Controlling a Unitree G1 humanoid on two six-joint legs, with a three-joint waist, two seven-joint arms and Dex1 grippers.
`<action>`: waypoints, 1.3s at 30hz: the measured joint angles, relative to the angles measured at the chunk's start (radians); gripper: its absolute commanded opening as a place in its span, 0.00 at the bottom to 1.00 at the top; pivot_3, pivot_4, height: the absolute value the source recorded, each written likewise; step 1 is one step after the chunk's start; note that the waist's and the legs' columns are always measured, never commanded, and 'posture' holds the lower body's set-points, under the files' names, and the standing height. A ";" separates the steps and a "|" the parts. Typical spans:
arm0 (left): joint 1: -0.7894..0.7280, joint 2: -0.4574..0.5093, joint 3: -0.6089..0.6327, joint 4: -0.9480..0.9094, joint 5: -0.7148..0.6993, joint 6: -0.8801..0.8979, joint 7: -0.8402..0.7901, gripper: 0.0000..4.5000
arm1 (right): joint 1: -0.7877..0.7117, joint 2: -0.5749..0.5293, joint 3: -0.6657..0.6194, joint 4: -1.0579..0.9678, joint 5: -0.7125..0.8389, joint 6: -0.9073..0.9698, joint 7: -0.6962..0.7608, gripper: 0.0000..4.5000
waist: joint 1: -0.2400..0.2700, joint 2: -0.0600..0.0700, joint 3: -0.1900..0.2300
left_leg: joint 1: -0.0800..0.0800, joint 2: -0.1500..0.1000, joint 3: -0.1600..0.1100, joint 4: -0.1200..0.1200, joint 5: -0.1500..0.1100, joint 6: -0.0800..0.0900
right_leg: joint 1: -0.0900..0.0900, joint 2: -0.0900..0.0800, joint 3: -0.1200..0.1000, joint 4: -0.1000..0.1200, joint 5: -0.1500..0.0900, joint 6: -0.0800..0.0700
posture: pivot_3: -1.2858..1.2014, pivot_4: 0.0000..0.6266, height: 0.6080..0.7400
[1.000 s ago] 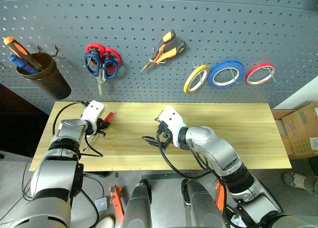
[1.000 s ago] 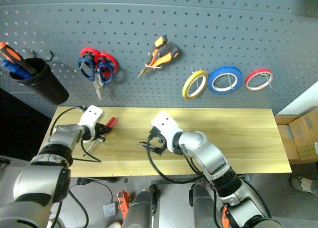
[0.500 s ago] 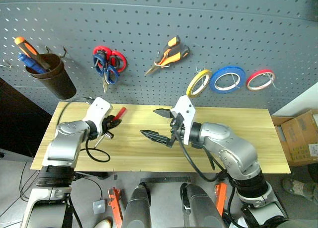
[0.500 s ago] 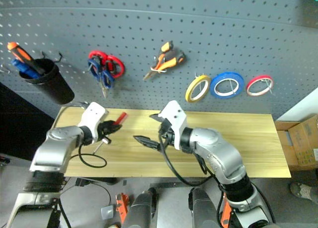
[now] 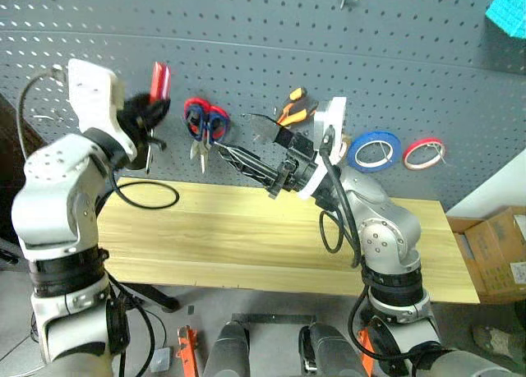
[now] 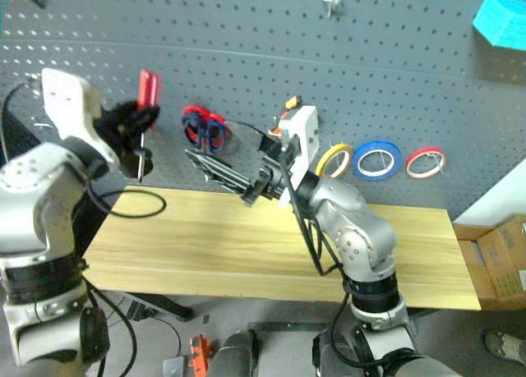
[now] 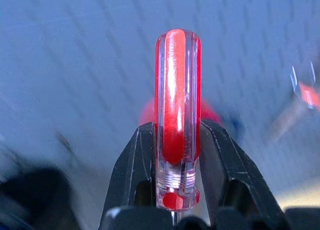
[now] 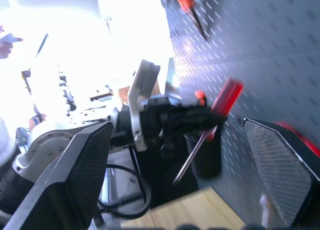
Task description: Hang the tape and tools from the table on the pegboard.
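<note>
Gripping red-handled screwdriver (image 5: 156, 85), left tool (image 7: 175, 155); handle up, shaft down.

- Left gripper (image 5: 146, 112) was raised before the pegboard (image 5: 394, 57), clamped on a red-handled screwdriver (image 5: 158, 83), handle up.
- Right gripper (image 5: 251, 143) stood wide apart, nothing between its fingers, pointing toward the left gripper.
- Scissors (image 5: 205, 126) hung between the two grippers.
- Table (image 5: 246, 241) lay below both.

Light wooden plank table (image 5: 246, 245) – bare boards, against dark grey pegboard (image 5: 394, 57)
</note>
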 measured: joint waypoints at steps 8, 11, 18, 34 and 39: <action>-0.233 0.044 -0.005 0.382 0.061 -0.259 0.076 0.19 | -0.049 0.023 0.003 0.071 -0.002 -0.062 -0.022 1.00 | 0.007 -0.002 -0.027 | 0.006 0.000 0.002 -0.001 0.000 0.001 | 0.006 0.000 0.001 -0.002 0.001 0.000 | 0.59 0.02 1.00; -0.284 0.047 -0.019 0.510 0.079 -0.358 0.079 0.19 | -0.049 0.020 0.004 0.087 -0.013 -0.075 -0.037 1.00 | 0.007 -0.001 -0.034 | 0.007 0.000 0.002 -0.001 0.000 0.001 | 0.006 0.000 0.002 -0.001 0.002 -0.002 | 0.58 0.02 1.00; -0.381 0.072 -0.027 0.857 0.115 -0.586 0.108 0.19 | -0.048 0.001 0.002 0.087 -0.042 -0.106 -0.075 1.00 | -0.001 -0.002 -0.041 | 0.008 0.000 0.003 0.000 0.001 0.001 | 0.006 0.001 0.003 0.001 0.002 -0.001 | 0.58 0.03 1.00; -0.373 0.040 -0.029 1.112 0.100 -0.722 0.129 0.41 | -0.033 -0.028 0.004 0.074 -0.050 -0.111 -0.123 1.00 | -0.006 -0.002 -0.045 | 0.008 0.000 0.004 0.000 0.001 0.002 | 0.006 0.001 0.004 0.003 0.004 -0.005 | 0.56 0.06 1.00; -0.326 0.027 0.004 1.081 0.065 -0.715 0.161 0.80 | -0.029 -0.040 0.005 0.064 -0.052 -0.111 -0.123 1.00 | -0.005 -0.002 -0.045 | 0.009 0.000 0.004 0.000 0.001 0.002 | 0.006 0.001 0.004 0.003 0.004 -0.004 | 0.57 0.05 1.00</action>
